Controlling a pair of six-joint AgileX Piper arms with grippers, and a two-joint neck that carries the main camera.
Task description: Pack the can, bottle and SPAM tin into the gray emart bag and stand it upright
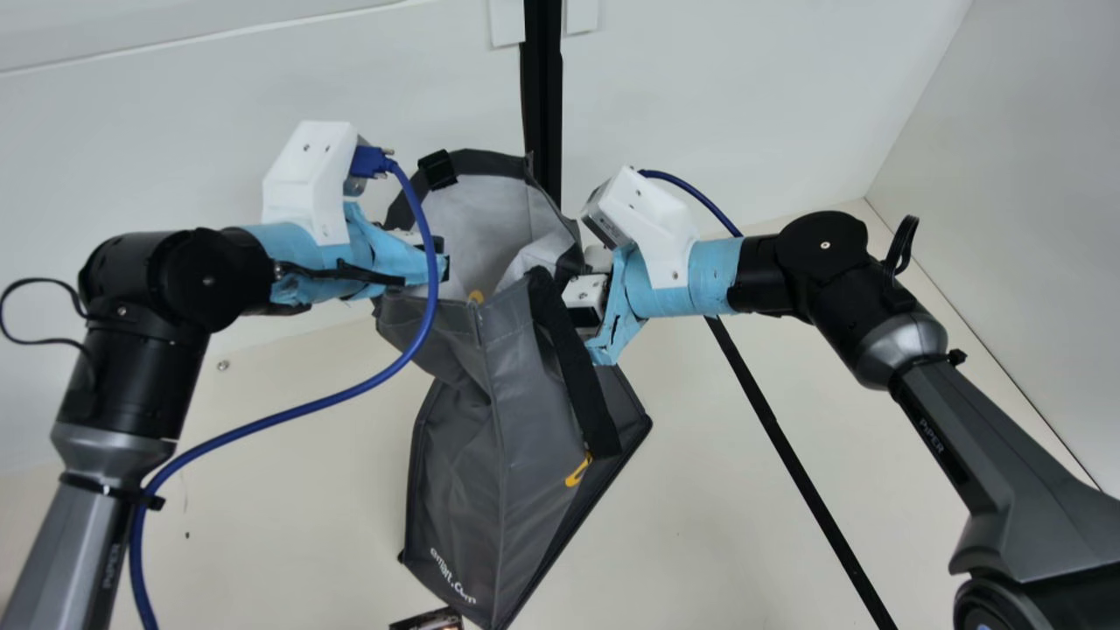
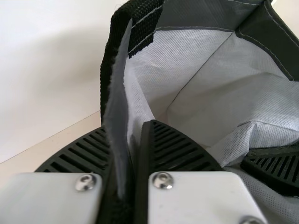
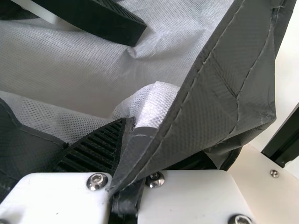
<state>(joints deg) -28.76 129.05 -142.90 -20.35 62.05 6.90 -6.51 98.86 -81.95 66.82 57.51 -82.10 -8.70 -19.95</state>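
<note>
The gray emart bag [image 1: 516, 394] hangs between both arms, mouth tilted open at the top and light lining showing. In the main view my left gripper [image 1: 444, 261] is at the left side of its rim. The left wrist view shows my left gripper [image 2: 128, 172] shut on the bag's rim [image 2: 117, 112]. At the rim's right side in the main view is my right gripper [image 1: 577, 293]; in the right wrist view my right gripper [image 3: 126, 182] is shut on folded rim cloth [image 3: 159, 135]. A small dark printed item [image 1: 429, 620] lies below the bag.
A black strap handle [image 1: 573, 376] dangles down the bag's front right. A blue cable [image 1: 350, 394] loops from the left wrist in front of the bag's left side. A black post [image 1: 542, 96] stands behind, and a black strip [image 1: 796, 472] crosses the table at the right.
</note>
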